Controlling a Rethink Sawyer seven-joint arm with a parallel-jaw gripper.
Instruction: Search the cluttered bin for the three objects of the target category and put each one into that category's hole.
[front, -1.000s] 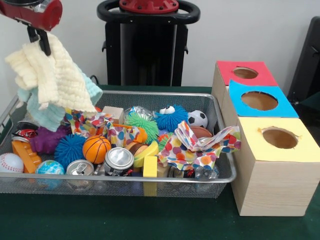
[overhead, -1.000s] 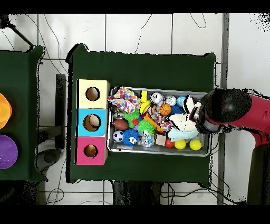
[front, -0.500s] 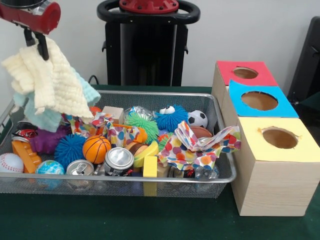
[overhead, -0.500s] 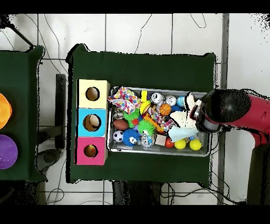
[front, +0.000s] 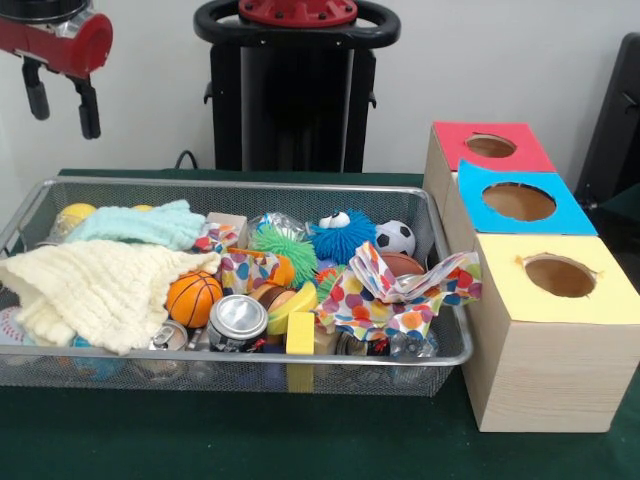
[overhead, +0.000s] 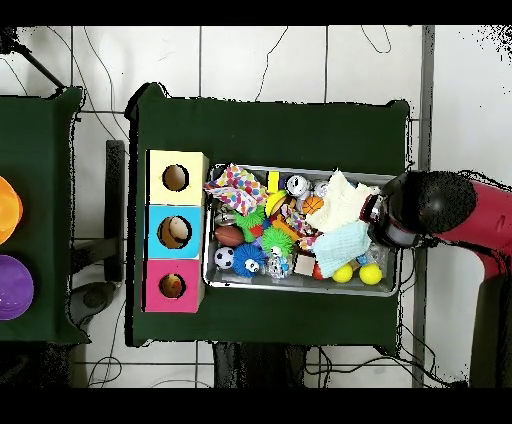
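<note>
Now tool (front: 62, 103) open, empty; cream cloth (front: 100, 290) lies below in bin (front: 300, 356).

A glossy red arm (overhead: 470, 215) with a bulky black joint; its claw (front: 61, 103) ends in two slim, seemingly black prongs.

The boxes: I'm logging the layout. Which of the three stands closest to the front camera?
The yellow-topped box; the blue-topped box sits behind it and the red-topped box is farthest back.
</note>
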